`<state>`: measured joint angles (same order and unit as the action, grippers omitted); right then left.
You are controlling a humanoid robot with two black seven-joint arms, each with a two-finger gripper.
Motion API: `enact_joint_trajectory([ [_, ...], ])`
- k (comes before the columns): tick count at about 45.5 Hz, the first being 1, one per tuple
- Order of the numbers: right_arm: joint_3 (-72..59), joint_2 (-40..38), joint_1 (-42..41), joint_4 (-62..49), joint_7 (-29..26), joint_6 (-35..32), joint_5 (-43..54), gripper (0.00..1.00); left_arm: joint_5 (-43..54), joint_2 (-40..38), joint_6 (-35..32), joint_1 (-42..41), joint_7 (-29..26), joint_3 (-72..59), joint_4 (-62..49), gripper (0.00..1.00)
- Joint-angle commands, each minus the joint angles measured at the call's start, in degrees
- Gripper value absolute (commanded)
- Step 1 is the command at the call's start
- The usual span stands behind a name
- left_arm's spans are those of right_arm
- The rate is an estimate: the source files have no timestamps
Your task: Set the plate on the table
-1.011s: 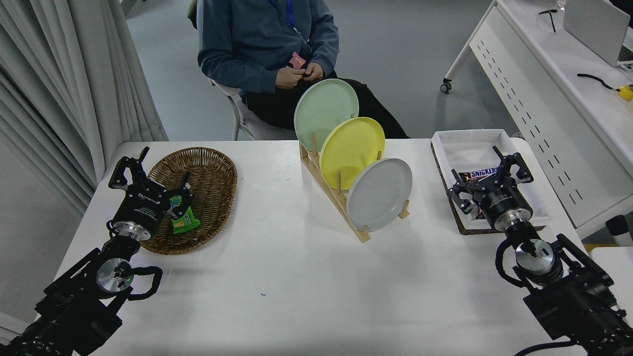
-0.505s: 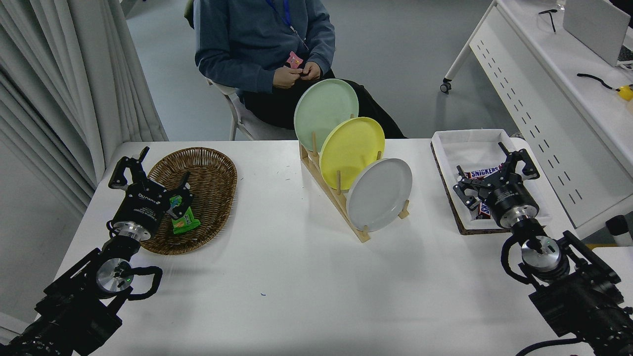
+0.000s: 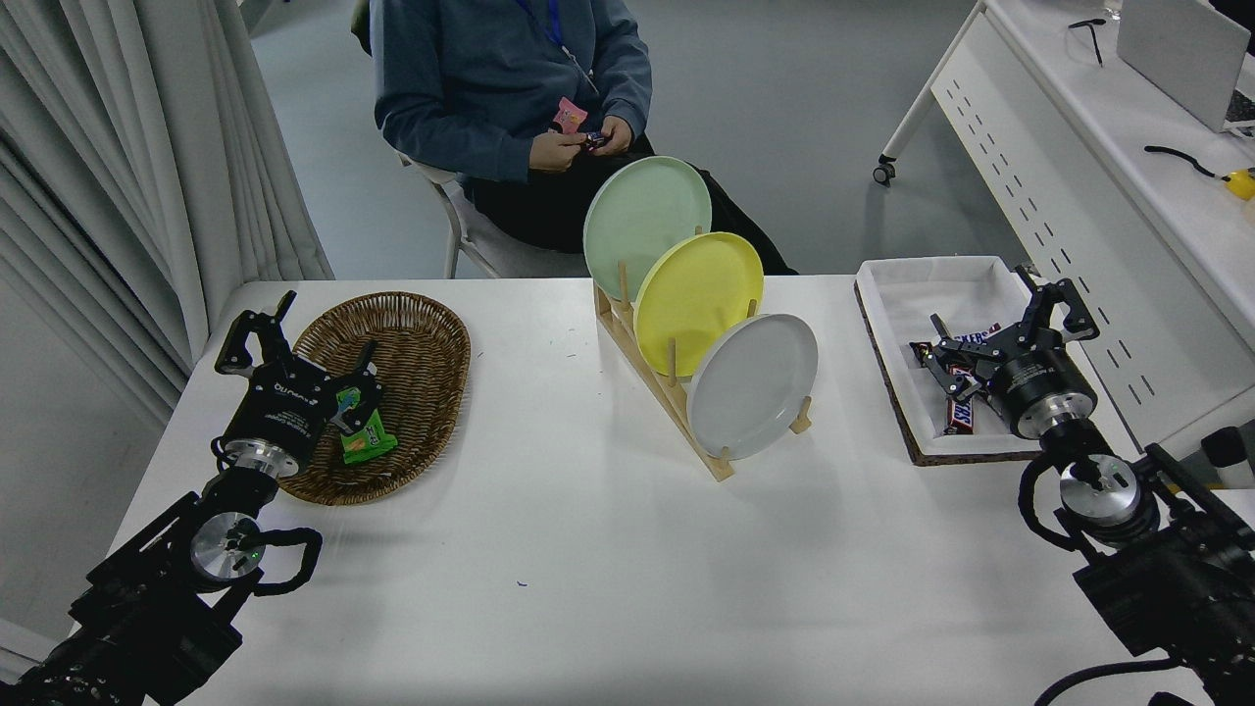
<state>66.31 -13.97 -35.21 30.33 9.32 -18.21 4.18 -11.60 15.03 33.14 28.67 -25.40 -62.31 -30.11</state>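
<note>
The grey plate (image 3: pixel 752 386) stands on edge in the nearest slot of a wooden rack (image 3: pixel 667 387), well to the left of the right hand (image 3: pixel 1010 328), whose fingers are spread apart and empty above a white tray (image 3: pixel 941 284). A yellow plate (image 3: pixel 697 300) and a green plate (image 3: pixel 646 213) stand just behind; a careless pull could tip the rack or knock them. A bar in the tray, under the hand, shows part of the word "SNICKERS" (image 3: pixel 971 338). The left hand (image 3: pixel 299 353) is parked by a wicker basket (image 3: pixel 412 343), fingers apart, well above the white table (image 3: pixel 588 569).
</note>
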Motion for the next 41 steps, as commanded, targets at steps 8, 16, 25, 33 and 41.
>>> enact_joint_trajectory([
  [8, 0.0, -0.3, 0.3, -0.9, 0.0, -0.2, 0.0, 1.0, 0.0, 0.0, 0.0, 0.1, 0.0, 0.0, 0.0, 1.0],
  [16, -0.1, -0.3, 0.2, -1.2, -0.1, -0.2, 0.0, 1.0, 0.0, 0.0, 0.0, 0.0, 0.0, 0.0, 0.0, 1.0],
  [25, -7.2, -4.3, -1.6, -1.6, -0.4, 1.2, 0.1, 1.0, 0.0, 0.0, 0.0, 0.0, 0.0, 0.0, 0.0, 1.0],
  [33, -29.9, -9.0, -9.7, -1.8, -0.5, 4.1, -8.1, 1.0, 0.0, 0.0, 0.0, 0.0, 0.0, 0.0, 0.0, 1.0],
  [41, -51.4, -13.5, -17.5, -0.9, -0.6, 3.4, -17.2, 1.0, 0.0, 0.0, 0.0, 0.0, 0.0, 0.0, 0.0, 1.0],
])
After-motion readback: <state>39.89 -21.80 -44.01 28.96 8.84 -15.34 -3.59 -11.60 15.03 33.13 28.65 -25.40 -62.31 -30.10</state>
